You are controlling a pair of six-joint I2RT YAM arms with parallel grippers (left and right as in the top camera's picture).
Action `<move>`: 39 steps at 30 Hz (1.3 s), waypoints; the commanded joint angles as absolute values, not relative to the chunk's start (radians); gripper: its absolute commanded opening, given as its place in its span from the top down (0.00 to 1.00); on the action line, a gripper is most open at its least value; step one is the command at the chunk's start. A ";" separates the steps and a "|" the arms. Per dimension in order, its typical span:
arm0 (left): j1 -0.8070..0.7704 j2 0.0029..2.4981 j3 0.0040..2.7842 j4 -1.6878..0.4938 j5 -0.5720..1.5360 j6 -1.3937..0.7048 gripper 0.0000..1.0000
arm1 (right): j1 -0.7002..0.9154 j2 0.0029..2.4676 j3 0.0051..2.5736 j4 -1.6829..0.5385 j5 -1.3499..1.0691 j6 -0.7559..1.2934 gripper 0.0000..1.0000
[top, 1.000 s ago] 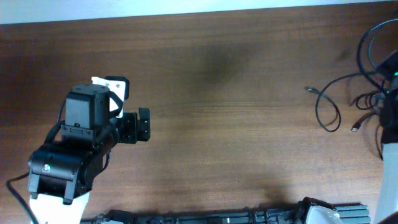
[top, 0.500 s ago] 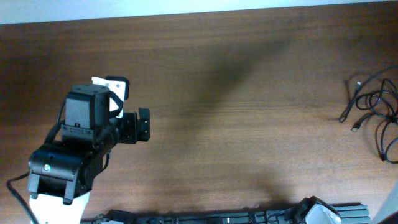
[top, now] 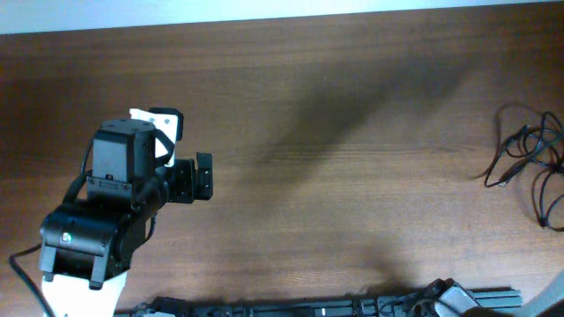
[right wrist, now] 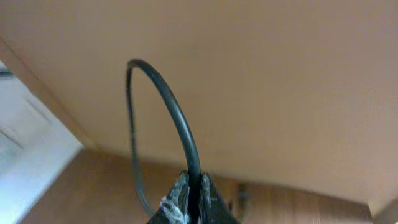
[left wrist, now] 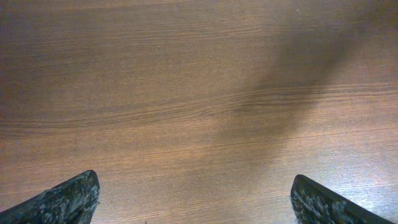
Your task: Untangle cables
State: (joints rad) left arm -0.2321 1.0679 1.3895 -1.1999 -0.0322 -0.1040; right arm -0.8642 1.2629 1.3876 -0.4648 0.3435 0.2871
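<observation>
Overhead: left gripper (top: 189,148) at 9 o'clock of table (top: 352,79), jaws spread wide, nothing between them; its wrist view shows bare wood ahead of fingertips (left wrist: 68,199). cables (top: 529,163) in loose tangle at 3 o'clock table edge, well apart from left gripper. right gripper (right wrist: 194,202) outside overhead view; wrist view: jaws pinched tight on one black cable (right wrist: 177,115), loop arching up from tips
</observation>
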 commanded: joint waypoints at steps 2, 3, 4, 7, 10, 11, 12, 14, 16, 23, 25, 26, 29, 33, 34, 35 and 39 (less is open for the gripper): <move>-0.226 1.068 1.408 -1.198 -0.021 -0.088 0.01 | -0.865 1.329 1.393 -0.503 0.347 0.286 0.96; -0.226 1.068 1.408 -1.198 -0.021 -0.088 0.01 | -0.865 1.338 1.393 -0.509 0.340 0.288 0.96; -0.226 1.068 1.408 -1.198 -0.021 -0.088 0.01 | -0.865 1.343 1.393 -0.513 0.328 0.288 0.96; -0.226 1.068 1.408 -1.198 -0.021 -0.088 0.01 | -0.865 1.348 1.393 -0.520 0.261 0.288 0.96; -0.226 1.068 1.408 -1.198 -0.021 -0.088 0.01 | -0.865 1.348 1.393 -0.538 0.235 0.288 0.80; -0.226 1.068 1.408 -1.198 -0.021 -0.088 0.01 | -0.865 1.348 1.393 -0.549 0.235 0.289 0.71; -0.226 1.068 1.408 -1.198 -0.021 -0.088 0.01 | -0.865 1.348 1.393 -0.561 0.234 0.289 0.59; -0.226 1.068 1.408 -1.198 -0.021 -0.088 0.01 | -0.864 1.348 1.393 -0.585 0.207 0.289 0.28; -0.226 1.068 1.408 -1.198 -0.021 -0.088 0.01 | -0.864 1.348 1.393 -0.601 0.150 0.288 0.19; -0.226 1.068 1.408 -1.198 -0.021 -0.088 0.01 | -0.864 1.348 1.393 -0.674 -0.143 0.236 0.14; -0.226 1.068 1.408 -1.198 -0.021 -0.088 0.01 | -0.863 1.348 1.393 -0.703 -0.218 0.226 0.14; -0.226 1.068 1.408 -1.198 -0.021 -0.088 0.01 | -0.859 1.348 1.393 -0.715 -0.257 0.203 0.14; -0.226 1.068 1.408 -1.198 -0.021 -0.088 0.01 | -0.821 1.348 1.393 -0.760 -0.337 0.126 0.14; -0.226 1.068 1.408 -1.198 -0.021 -0.088 0.01 | -0.687 1.348 1.393 -0.798 -0.337 0.057 0.14; -0.226 1.068 1.408 -1.198 -0.021 -0.088 0.01 | -0.645 1.348 1.393 -0.804 -0.331 0.055 0.14; -0.226 1.068 1.408 -1.198 -0.021 -0.089 0.01 | -0.604 1.348 1.393 -0.811 -0.329 0.055 0.14; -0.226 1.068 1.408 -1.198 -0.021 -0.088 0.01 | -0.450 1.348 1.393 -0.862 -0.329 0.014 0.14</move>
